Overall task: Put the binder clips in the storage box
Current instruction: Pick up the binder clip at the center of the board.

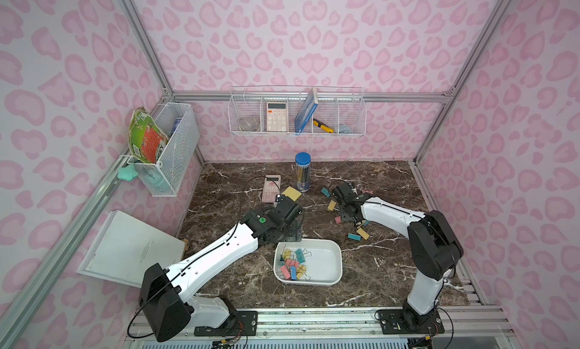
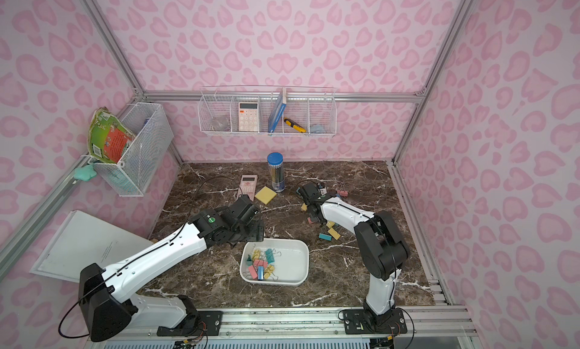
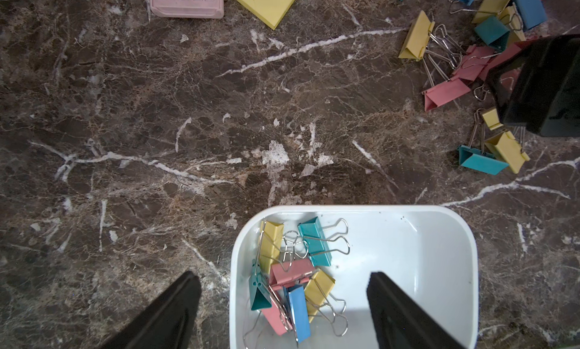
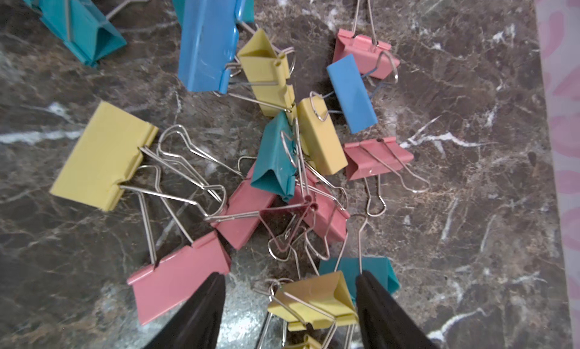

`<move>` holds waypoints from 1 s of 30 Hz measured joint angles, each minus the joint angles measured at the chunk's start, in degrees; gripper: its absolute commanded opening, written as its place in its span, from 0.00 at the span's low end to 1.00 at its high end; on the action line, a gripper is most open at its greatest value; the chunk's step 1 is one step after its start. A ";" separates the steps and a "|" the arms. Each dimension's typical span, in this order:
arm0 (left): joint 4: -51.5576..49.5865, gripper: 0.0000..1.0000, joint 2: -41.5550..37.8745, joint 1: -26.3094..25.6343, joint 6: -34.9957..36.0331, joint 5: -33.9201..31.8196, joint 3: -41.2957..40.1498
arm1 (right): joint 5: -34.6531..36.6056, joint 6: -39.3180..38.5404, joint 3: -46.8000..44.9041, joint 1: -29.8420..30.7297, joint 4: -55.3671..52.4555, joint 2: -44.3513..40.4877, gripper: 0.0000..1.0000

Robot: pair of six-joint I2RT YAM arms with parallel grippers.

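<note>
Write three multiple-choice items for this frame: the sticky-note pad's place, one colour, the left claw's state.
1. Where is the yellow sticky-note pad? A in a wall basket; B leaning on the back wall; C on the table beside the pink calculator.
2. What colour is the cap of the clear tube? A blue; B red; C white.
3. How is the left claw? A shut on a clip; B open, empty; C out of view.
C: both top views show it by the calculator. A: the cap is plainly blue. B: its fingers stand wide apart above the storage box, gripping nothing.
</note>
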 measured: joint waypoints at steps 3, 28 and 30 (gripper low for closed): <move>0.04 0.89 -0.24 0.00 0.00 -0.17 -0.26 | 0.07 -1.40 -0.46 -0.24 -0.46 0.17 0.80; 0.90 0.89 0.61 0.00 0.00 -0.33 -0.81 | -2.38 -6.08 -3.06 0.15 -2.12 2.45 0.63; 0.90 0.89 0.61 0.00 0.00 -0.35 -0.81 | -2.29 -6.10 -3.17 0.22 -1.92 2.47 0.60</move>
